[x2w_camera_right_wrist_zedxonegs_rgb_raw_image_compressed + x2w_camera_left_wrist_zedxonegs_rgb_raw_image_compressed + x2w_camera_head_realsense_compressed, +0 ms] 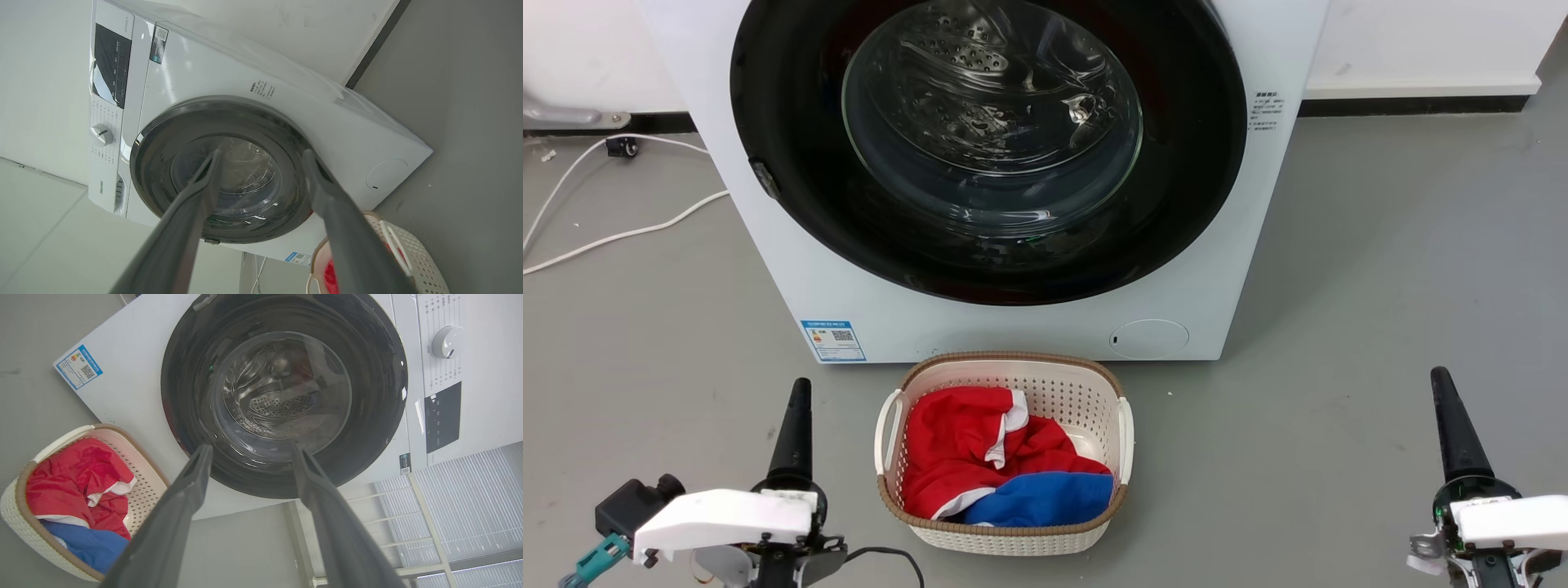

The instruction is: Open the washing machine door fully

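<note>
The white washing machine [1013,331] stands in front of me with its large round black washing machine door [1184,163] lying flush against the front, the steel drum showing through the glass bowl. A small tab [761,176] sits on the door's left rim. My left gripper [799,392] hovers low at the left, well short of the machine; in the left wrist view the left gripper [251,447] is open and empty, facing the door [376,396]. My right gripper [1445,388] hovers low at the right; the right gripper [262,152] is open too, with the door [157,163] beyond it.
A cream laundry basket [1001,361] holding red and blue clothes stands on the grey floor just before the machine, between my arms. White cables [621,237] trail across the floor at the left. A control knob [447,342] sits on the machine's top panel.
</note>
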Tool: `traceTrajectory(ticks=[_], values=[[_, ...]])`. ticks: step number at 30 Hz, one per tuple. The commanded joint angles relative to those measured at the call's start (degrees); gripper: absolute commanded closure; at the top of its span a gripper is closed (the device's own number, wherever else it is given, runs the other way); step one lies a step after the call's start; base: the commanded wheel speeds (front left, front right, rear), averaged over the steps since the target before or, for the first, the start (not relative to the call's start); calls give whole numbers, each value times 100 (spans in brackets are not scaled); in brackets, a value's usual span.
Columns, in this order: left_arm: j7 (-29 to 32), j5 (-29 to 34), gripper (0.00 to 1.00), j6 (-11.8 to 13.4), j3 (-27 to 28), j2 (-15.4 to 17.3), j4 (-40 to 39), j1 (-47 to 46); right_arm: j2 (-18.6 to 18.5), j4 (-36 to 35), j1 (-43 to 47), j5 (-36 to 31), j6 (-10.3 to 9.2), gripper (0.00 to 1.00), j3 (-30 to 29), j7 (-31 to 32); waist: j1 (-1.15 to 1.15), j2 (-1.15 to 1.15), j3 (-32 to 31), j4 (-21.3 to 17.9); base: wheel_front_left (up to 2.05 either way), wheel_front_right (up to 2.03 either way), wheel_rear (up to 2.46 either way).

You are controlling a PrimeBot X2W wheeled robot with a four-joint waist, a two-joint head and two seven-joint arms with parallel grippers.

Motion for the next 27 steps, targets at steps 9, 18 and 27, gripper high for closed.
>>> traceTrajectory(ticks=[9,18,27], values=[[-245,1410,0,251,-229,24,-325,42,-14,-559,80,-1518,9,0,122,-246,0,0,13,5,0,0,0],[-429,2369,0,422,-407,26,-442,123,-12,-771,240,-2696,10,0,263,-424,0,0,17,11,0,0,0],[-590,3142,0,486,-593,79,-544,206,-10,-868,384,-3575,11,0,317,-590,0,0,10,19,0,0,0]])
